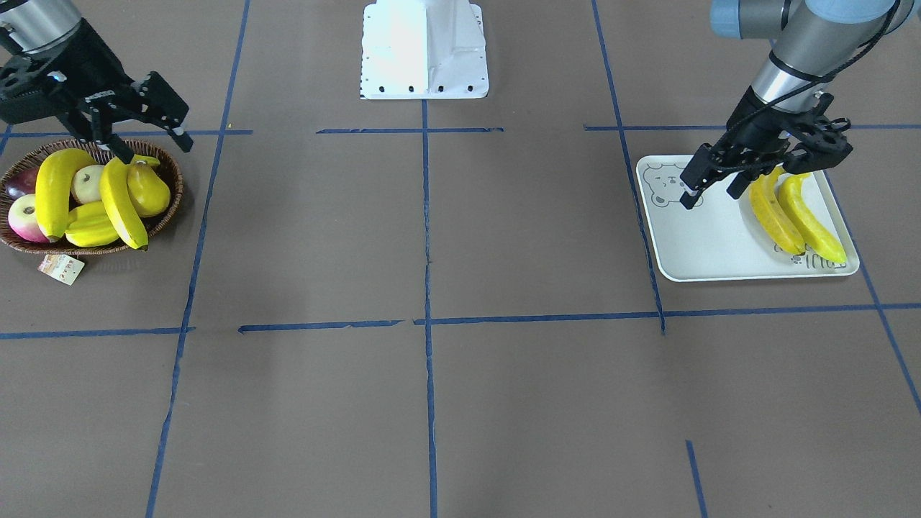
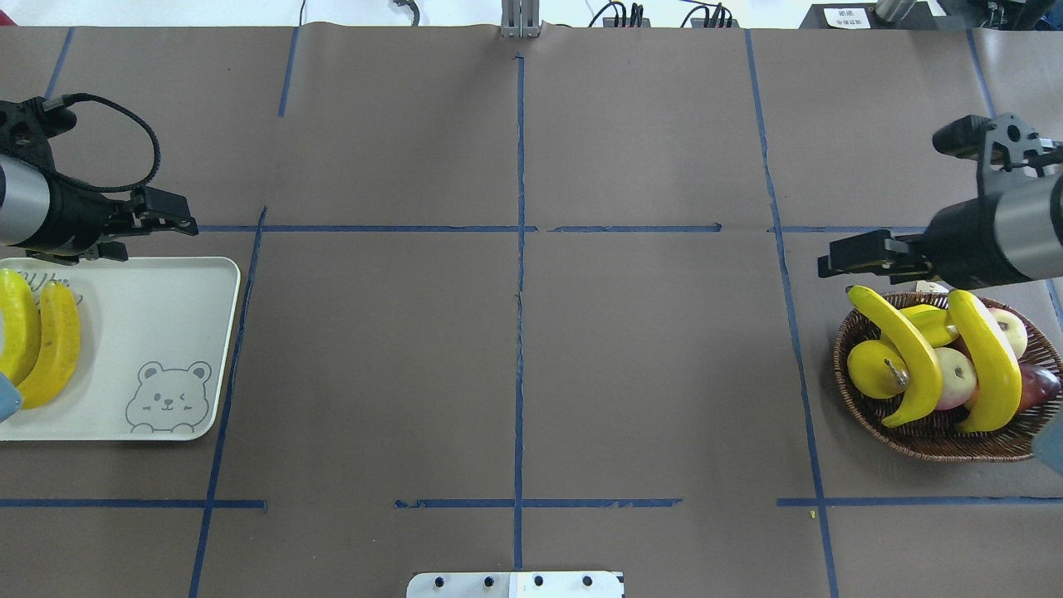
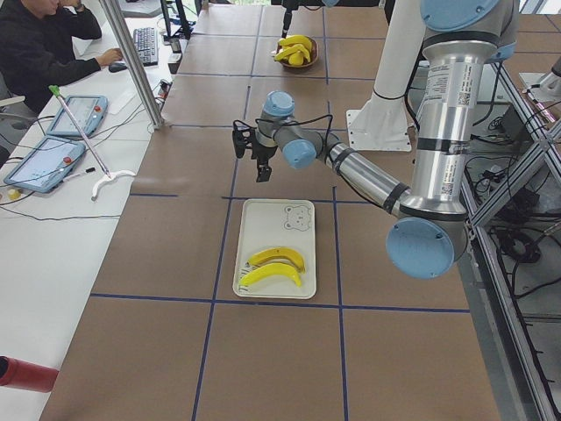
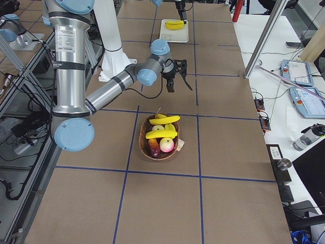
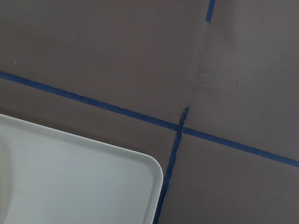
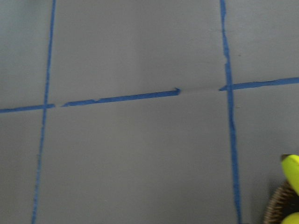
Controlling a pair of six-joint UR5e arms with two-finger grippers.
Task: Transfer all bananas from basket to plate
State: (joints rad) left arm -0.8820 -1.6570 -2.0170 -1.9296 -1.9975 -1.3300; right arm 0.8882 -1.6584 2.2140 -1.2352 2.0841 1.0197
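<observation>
Half done: two bananas (image 1: 773, 216) lay on the plate (image 1: 705, 241), two in the basket (image 1: 101, 250). Left hand (image 1: 712, 196) and right hand (image 1: 151, 146) gaped empty; the right hand should next lower onto one.

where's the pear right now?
Overhead view: the pear lies in the basket at far right, on its left side, against the leftmost banana, a pale apple beyond it.

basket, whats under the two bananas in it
A pear, a starfruit, two apples and a dark red fruit show under the bananas; the bottom of the basket is covered.
</observation>
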